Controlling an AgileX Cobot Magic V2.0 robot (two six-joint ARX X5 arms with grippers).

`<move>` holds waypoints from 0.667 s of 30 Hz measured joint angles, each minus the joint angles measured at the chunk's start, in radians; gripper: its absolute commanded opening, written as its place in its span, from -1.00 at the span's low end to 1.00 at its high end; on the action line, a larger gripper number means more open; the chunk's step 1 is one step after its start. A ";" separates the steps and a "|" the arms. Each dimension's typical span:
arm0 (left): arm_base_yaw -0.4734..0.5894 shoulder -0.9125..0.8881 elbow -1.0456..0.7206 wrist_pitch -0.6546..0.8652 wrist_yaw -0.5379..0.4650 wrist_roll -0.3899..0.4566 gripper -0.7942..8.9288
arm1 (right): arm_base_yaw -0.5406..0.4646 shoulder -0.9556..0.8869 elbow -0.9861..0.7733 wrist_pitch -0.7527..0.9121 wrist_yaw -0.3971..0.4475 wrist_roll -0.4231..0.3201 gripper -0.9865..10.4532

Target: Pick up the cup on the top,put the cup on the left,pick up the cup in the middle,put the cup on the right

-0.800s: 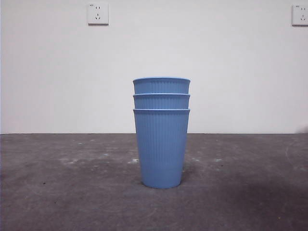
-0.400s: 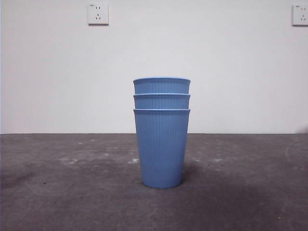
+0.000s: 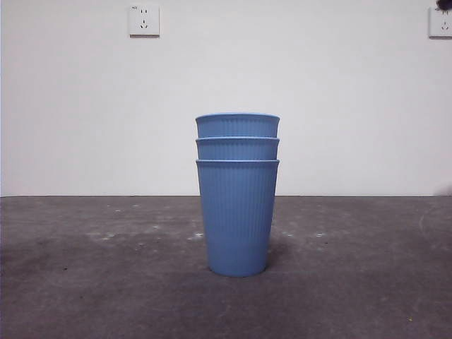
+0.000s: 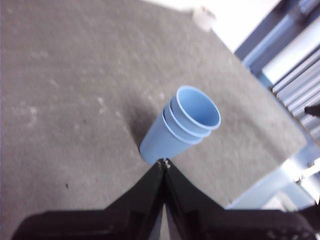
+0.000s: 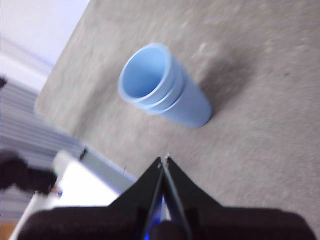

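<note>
Three ribbed blue cups nested in one upright stack, mid surface (image 3: 85, 282): top cup (image 3: 237, 126), middle cup (image 3: 237, 149), bottom cup (image 3: 237, 219). Nothing unstacked yet.

Left hand (image 4: 164, 162): jaws pressed together, empty, above the surface and short of the stack. Right hand (image 5: 164, 161): same, jaws together, empty. Only a dark bit of one shows in the front view, so both are high or off to the side.

Key relation: stack axis is vertical, the open mouth faces up, and the top cup's rim is a grabbable part. Each hand sees the stack ahead and below, about equally near; can't call the closer one. Whichever goes must open first.
</note>
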 measured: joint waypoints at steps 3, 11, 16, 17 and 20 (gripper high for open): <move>-0.018 0.043 0.055 -0.090 0.002 0.068 -0.85 | 0.054 0.022 0.053 -0.050 0.003 -0.052 -0.85; -0.047 0.071 0.098 -0.167 0.001 0.161 -0.73 | 0.138 0.026 0.074 -0.064 0.005 -0.106 -0.54; -0.047 0.071 0.098 -0.168 0.000 0.162 0.48 | 0.138 0.026 0.074 -0.065 0.013 -0.100 -0.08; -0.047 0.071 0.098 -0.168 0.000 0.162 0.49 | 0.138 0.026 0.074 -0.064 0.024 -0.097 -0.04; -0.048 0.071 0.098 -0.168 0.000 0.163 0.49 | 0.138 0.026 0.074 -0.065 0.053 -0.085 -0.05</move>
